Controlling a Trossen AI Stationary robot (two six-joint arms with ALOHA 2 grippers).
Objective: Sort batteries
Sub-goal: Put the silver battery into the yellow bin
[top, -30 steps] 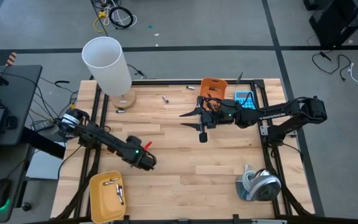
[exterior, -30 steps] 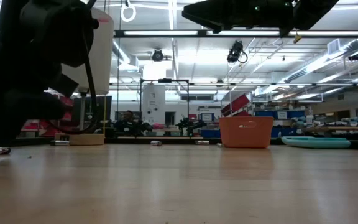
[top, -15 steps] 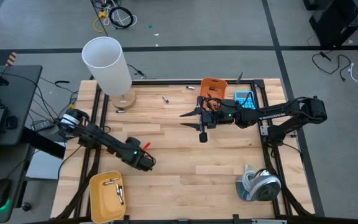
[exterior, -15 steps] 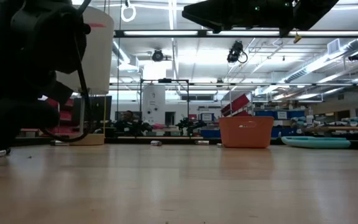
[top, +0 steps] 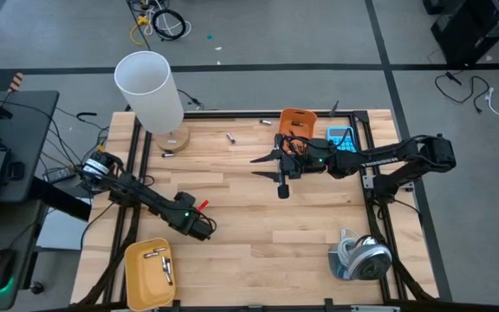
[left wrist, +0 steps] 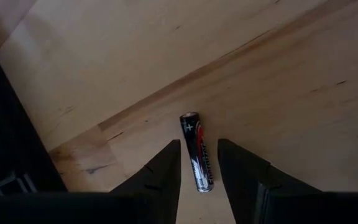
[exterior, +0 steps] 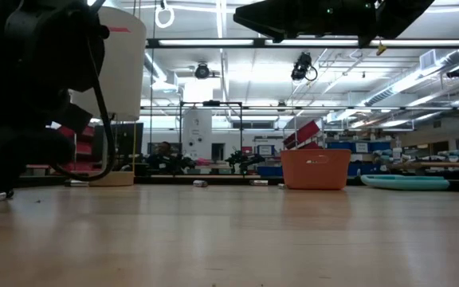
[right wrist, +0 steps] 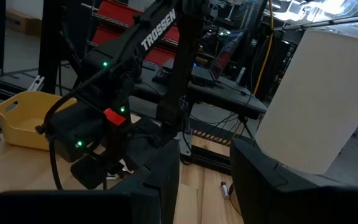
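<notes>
Currently, item 1: battery [left wrist: 197, 151], one slim dark cell w/ red-and-silver print and a plus mark at its far end. Lies flat on the table [top: 319, 234], on bare wood. Left wrist view: it sits between the left gripper [left wrist: 199, 167] fingertips, long axis running roughly along the fingers, plus end pointing away from the wrist. Jaws apart, one finger each side, not clamped on it; whether either touches, can't tell.

Item 2: left arm, low over the table's front-left, nearer by far to this cell. Yellow tray [top: 137, 270] just beside it at the front edge, a few silvery cells inside.

Item 3: right gripper [top: 283, 189], raised mid-table, well apart from the cell. Jaws apart, nothing between them.

Item 4: stray cells [top: 230, 136] near the back edge, by the orange bin [top: 298, 120].

Judgement: next move prob. a straight close across the cell's width.
</notes>
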